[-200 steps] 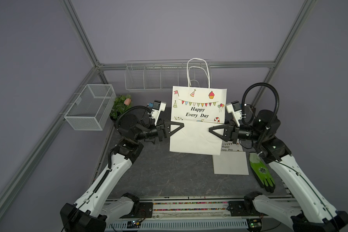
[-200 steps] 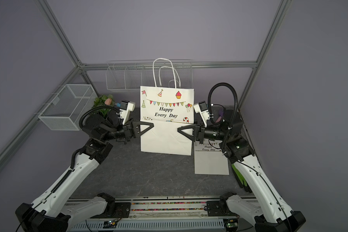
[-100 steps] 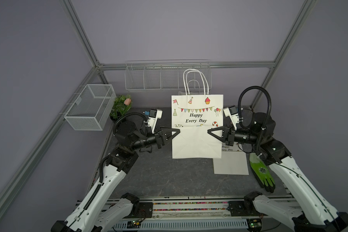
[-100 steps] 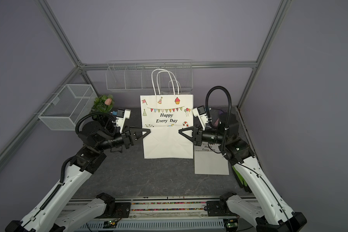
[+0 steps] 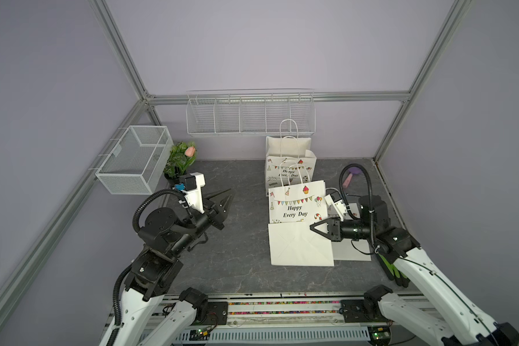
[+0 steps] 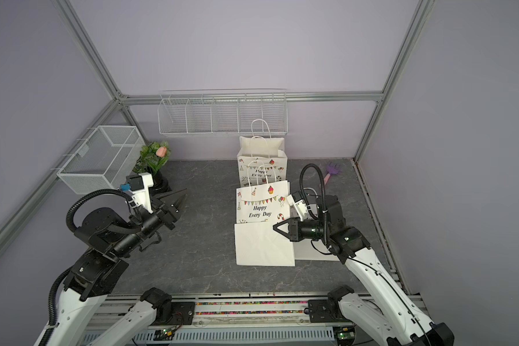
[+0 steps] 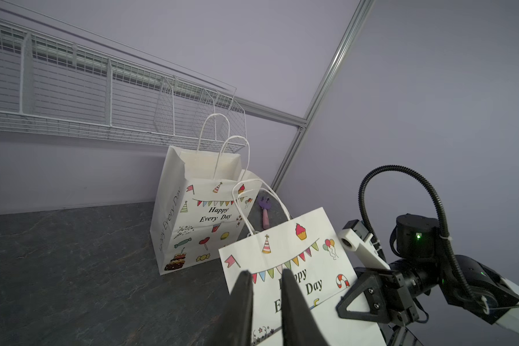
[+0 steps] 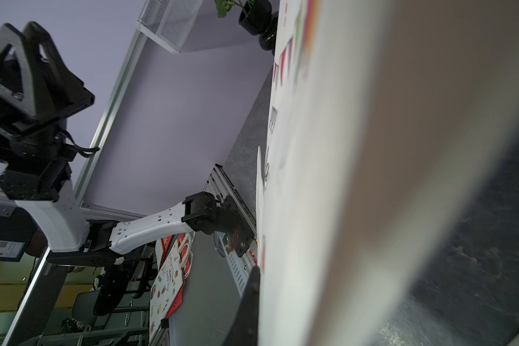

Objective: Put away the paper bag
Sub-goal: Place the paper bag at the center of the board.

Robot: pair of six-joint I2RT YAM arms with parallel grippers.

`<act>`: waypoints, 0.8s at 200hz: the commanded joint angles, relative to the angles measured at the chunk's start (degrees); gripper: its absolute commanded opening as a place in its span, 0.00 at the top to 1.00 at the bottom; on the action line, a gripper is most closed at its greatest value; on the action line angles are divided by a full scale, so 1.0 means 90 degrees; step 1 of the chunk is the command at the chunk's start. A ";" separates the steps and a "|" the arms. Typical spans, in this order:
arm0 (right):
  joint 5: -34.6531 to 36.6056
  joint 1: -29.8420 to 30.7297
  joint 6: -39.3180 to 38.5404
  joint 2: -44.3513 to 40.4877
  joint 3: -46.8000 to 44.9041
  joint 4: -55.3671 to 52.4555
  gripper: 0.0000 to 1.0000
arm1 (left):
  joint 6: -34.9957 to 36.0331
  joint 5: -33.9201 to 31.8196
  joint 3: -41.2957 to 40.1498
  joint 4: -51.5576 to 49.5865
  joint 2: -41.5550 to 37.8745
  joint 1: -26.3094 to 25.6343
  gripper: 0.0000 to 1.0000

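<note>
Half done, seemingly: your right gripper (image 5: 312, 226) pinches the flat white printed paper bag (image 5: 297, 209) beside its upright twin (image 5: 274, 176) — left gripper (image 5: 229, 194) parted, empty; stowing remains.

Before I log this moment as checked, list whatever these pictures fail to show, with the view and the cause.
Green glove: a top view, mostly under the right arm.
Flat white piece: both top views, partly covered by the right hand and arm.
Standing bag: both top views, inside floor hidden by its own front wall.
Folded paper bag: right wrist view, close and blurred, print unreadable, hiding one finger.
</note>
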 commanded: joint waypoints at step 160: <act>0.1877 -0.0148 -0.0258 0.3883 -0.0056 0.1107 0.93 | -0.0195 -0.0268 -0.0633 0.0187 0.0015 0.0005 0.79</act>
